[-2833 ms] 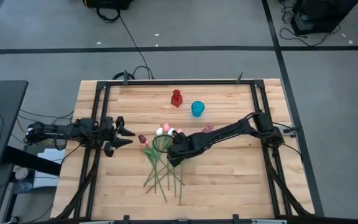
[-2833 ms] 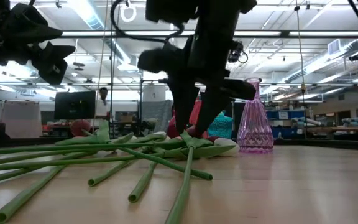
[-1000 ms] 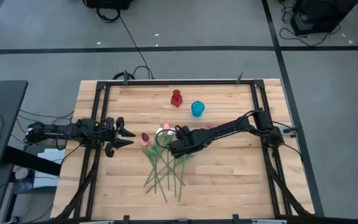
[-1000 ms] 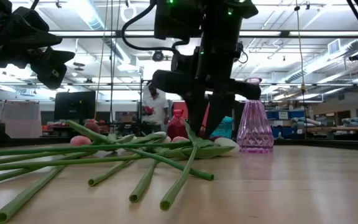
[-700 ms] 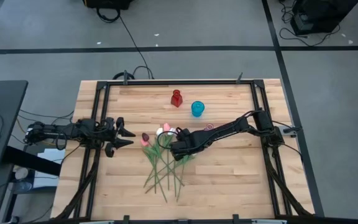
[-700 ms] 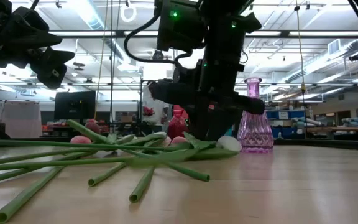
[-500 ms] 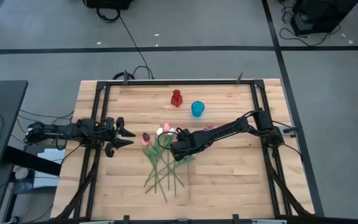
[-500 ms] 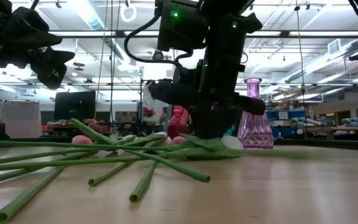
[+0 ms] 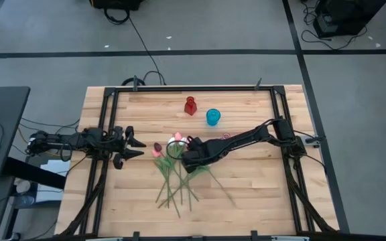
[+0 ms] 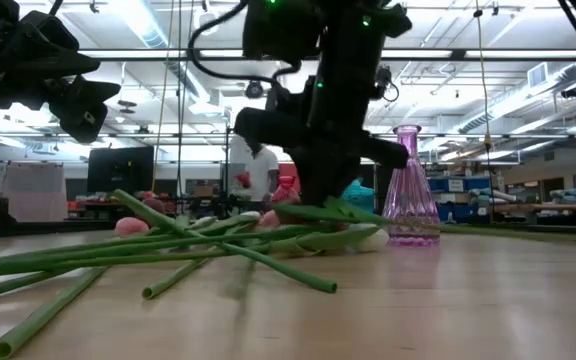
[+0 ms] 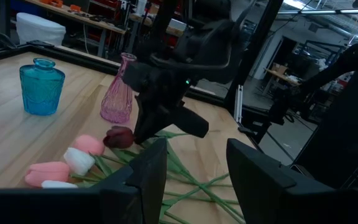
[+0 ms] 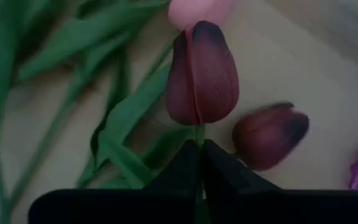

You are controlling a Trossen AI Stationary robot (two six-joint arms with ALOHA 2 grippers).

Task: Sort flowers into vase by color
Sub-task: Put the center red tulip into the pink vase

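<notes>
The flowers (image 9: 174,179) lie in a loose pile at mid-table, heads toward the far edge. Their pink, white and maroon heads (image 11: 73,160) rest on the wood. My right gripper (image 9: 183,158) is over the heads, shut on one dark maroon tulip (image 12: 202,74). A second maroon head (image 12: 269,134) lies beside it. My left gripper (image 9: 141,148) stands open left of the pile, holding nothing. The red vase (image 9: 190,106), blue vase (image 9: 212,117) and pink vase (image 9: 225,137) stand beyond the pile. My right gripper pinches the maroon tulip's thin stem (image 12: 197,134) just below the head, between its two fingertips. The fingers slant down from the table's right side, and the head sticks out past them. The stem (image 9: 220,189) trails toward the table's right near corner, raised above the pile (image 10: 448,228).
The pink vase (image 10: 409,190) stands close to the right of my right gripper. Bare wood (image 9: 260,187) lies to the right of the pile and along the near edge. A black frame (image 9: 106,127) borders the table. People show in the room behind.
My right gripper has shut on the maroon tulip's stem and shifted a little. The tulip has come up off the pile, and its stem's free end has swung out toward the table's right near corner. The other flowers have stayed put.
</notes>
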